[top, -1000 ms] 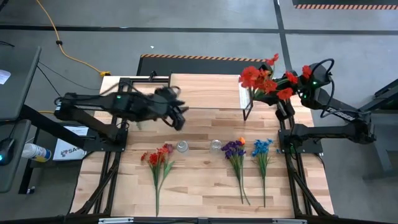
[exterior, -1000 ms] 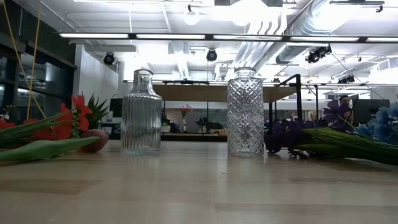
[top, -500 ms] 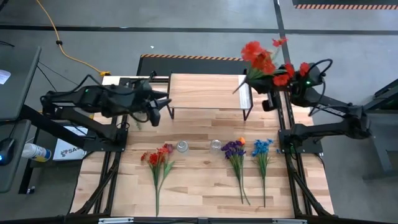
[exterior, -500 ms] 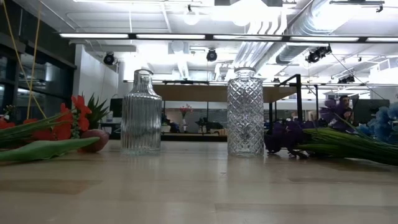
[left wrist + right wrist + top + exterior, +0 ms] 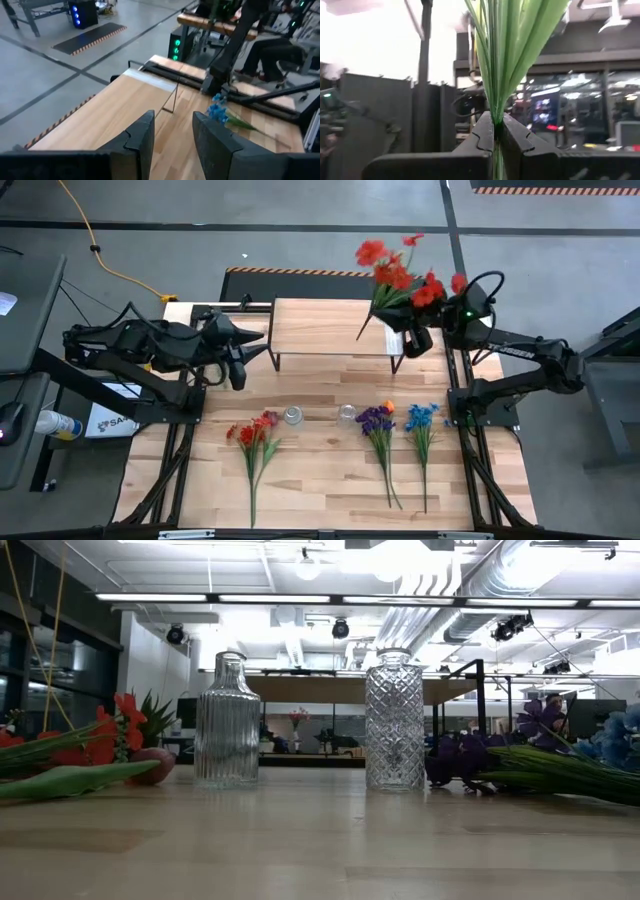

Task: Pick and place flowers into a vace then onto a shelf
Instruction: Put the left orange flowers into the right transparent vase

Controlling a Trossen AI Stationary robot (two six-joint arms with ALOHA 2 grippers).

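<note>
Two arms are over the bench (image 5: 320,490), both near the shelf (image 5: 330,328) at top centre. Right gripper (image 5: 412,340) is clamped tight on a red flower bunch (image 5: 395,272) by its stems, off the shelf's right end. Left gripper (image 5: 238,370) sits part open with nothing in it, left of the shelf. Red (image 5: 254,435), purple (image 5: 377,425) and blue flowers (image 5: 421,422) lie on the bench beside two glass vases (image 5: 228,722), cut off at the low view's edges.

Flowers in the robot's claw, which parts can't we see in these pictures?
- Right wrist view: the red flowers' blooms are cut off by the top edge; only stems show, pinched in the right gripper.
- Low view: the held bunch and both arms are out of frame; only the two vases and the lying flowers show.
- High view: the stem ends can be seen sticking out of the right gripper.
- Left wrist view: the vases are out of frame; the left gripper is empty.
</note>
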